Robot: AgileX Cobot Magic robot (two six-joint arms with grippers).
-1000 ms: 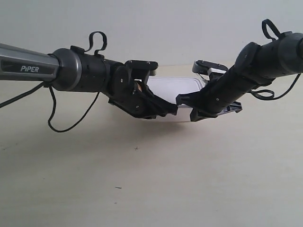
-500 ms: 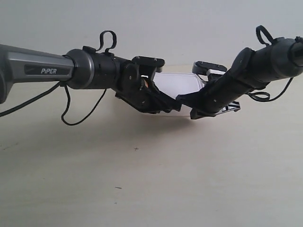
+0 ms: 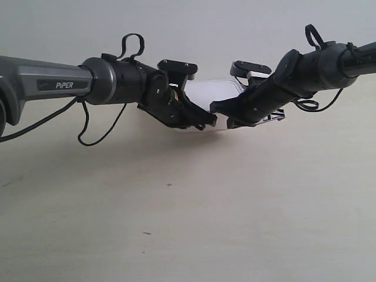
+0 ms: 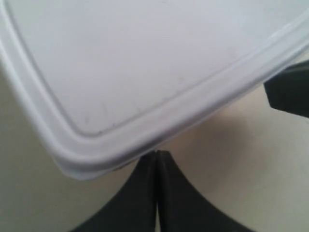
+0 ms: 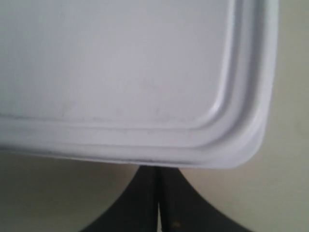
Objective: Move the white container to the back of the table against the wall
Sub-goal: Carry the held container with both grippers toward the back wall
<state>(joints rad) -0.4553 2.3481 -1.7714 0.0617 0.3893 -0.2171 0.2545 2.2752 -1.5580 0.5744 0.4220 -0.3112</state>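
Note:
The white container (image 3: 214, 94) lies flat on the table (image 3: 235, 205), close to the wall (image 3: 205, 29), mostly hidden behind both arms. Its ridged lid fills the left wrist view (image 4: 145, 63) and the right wrist view (image 5: 120, 63). My left gripper (image 4: 157, 153) is shut, its tips touching the container's near rim beside one rounded corner; it is the arm at the exterior view's left (image 3: 208, 120). My right gripper (image 5: 158, 168) is also shut, with its tips under the near rim by the other corner (image 3: 218, 111). Neither holds anything.
The right gripper's black finger (image 4: 289, 92) shows at the edge of the left wrist view, close to the left one. Loose black cable (image 3: 94, 138) hangs under the left arm. Tiny dark marks (image 3: 169, 185) dot the pale table in front.
Both arms have reached farther toward the wall with their shut tips against the container. The container has slid back with them.

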